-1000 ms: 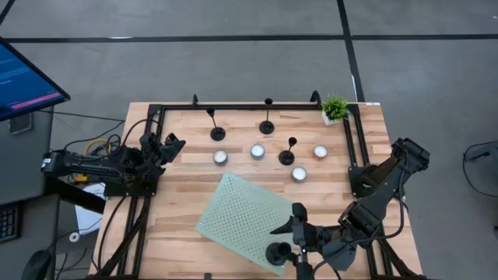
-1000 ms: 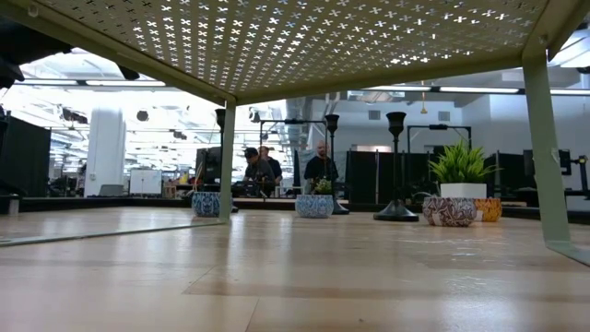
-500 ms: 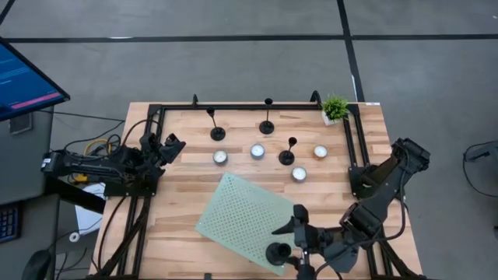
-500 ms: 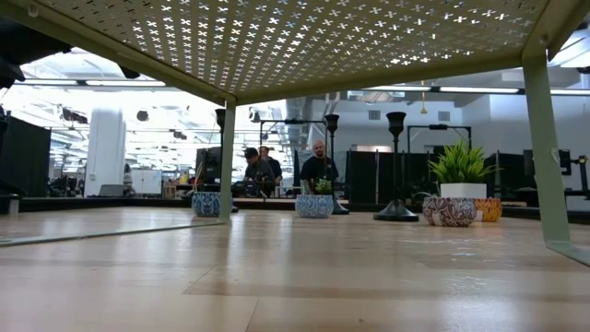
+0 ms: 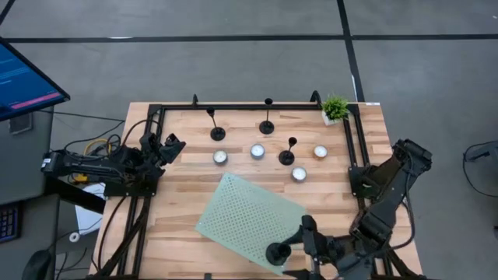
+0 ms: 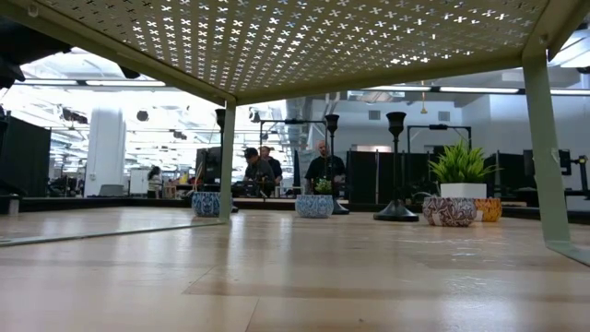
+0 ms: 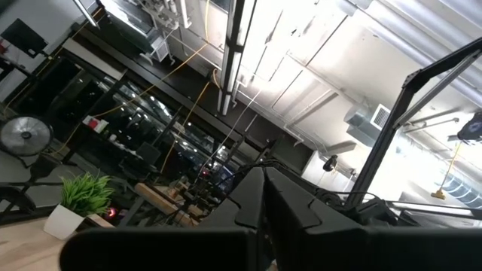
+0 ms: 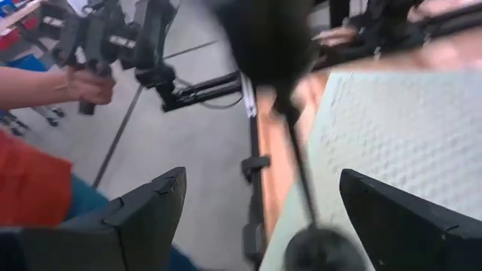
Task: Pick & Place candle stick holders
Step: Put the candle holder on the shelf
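Right gripper [image 5: 299, 253]: low at the table's near edge, just beside the near-right corner of the perforated shelf [image 5: 241, 222]; fingers spread wide in the right wrist view, nothing between them; the fourth holder stands apart, ahead of the gap.

Fourth holder [image 5: 277, 253]: upright on the shelf's near corner, close to the shelf's edge; in the right wrist view its stem and base are blurred.

Other candle stick holders: three stand on the bare wood at the far half; one far left [image 5: 217, 132], one far middle [image 5: 267, 126], one nearer the centre [image 5: 287, 156]; well apart from each other.

Tealights [image 5: 257, 151]: four low patterned cups with white candles in a loose row among the holders; the centre holder stands between two of them.

Left gripper [image 5: 173, 145]: parked at the left edge of the table [image 5: 171, 233], over the frame rail; its fingers look closed together in the left wrist view, holding nothing.

Open room: bare wood left of the shelf and along the right side.

Potted plant [image 5: 335, 108]: far right corner, inside the black frame.

Low view: the shelf's underside fills the top; only three holders show; people stand far behind.

Person's hand [image 8: 89, 85]: beyond the table, gripping a dark handle.
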Motion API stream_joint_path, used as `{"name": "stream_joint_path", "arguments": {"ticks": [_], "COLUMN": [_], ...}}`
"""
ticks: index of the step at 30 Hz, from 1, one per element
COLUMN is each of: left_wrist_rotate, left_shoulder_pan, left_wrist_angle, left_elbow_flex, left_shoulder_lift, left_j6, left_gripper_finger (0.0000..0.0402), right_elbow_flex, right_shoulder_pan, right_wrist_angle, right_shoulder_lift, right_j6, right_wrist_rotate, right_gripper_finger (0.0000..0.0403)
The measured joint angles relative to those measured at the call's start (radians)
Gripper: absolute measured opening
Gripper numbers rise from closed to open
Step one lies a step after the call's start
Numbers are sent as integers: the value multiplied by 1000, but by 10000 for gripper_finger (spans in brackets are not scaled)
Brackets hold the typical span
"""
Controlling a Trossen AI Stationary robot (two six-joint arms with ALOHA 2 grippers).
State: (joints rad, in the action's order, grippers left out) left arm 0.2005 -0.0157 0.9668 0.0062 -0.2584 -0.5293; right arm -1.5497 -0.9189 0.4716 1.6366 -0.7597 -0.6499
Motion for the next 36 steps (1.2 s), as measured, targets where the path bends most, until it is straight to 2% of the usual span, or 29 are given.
{"name": "stream_joint_path", "arguments": {"ticks": [5, 10, 15, 18, 21, 29, 32, 36], "left_wrist_rotate": [0, 2, 29, 37, 40, 96, 147, 151], "left_shoulder_pan": [0, 0, 0, 0, 0, 0, 0, 0], "left_wrist_angle": [0, 0, 3, 7, 7, 11, 11, 11], "left_elbow_flex": [0, 0, 0, 0, 0, 0, 0, 0], "left_shoulder_lift": [0, 0, 0, 0, 0, 0, 0, 0], "left_j6": [0, 0, 0, -21, -29, -26, -18, 27], "left_gripper_finger": [12, 8, 6, 6, 6, 8, 13, 30], "right_elbow_flex": [0, 0, 0, 0, 0, 0, 0, 0], "right_shoulder_pan": [-46, -57, -26, 13, 62, 218, 301, 436], "right_wrist_angle": [106, 295, 523, 652, 722, 805, 815, 815], "right_shoulder_lift": [-18, -42, -68, -86, -108, -244, -309, -384], "right_j6": [-154, -360, -538, -601, -586, -392, -298, -158], "right_wrist_rotate": [-1, -15, -88, -93, -119, -171, -170, -170], "right_gripper_finger": [334, 328, 327, 327, 327, 327, 327, 327]}}
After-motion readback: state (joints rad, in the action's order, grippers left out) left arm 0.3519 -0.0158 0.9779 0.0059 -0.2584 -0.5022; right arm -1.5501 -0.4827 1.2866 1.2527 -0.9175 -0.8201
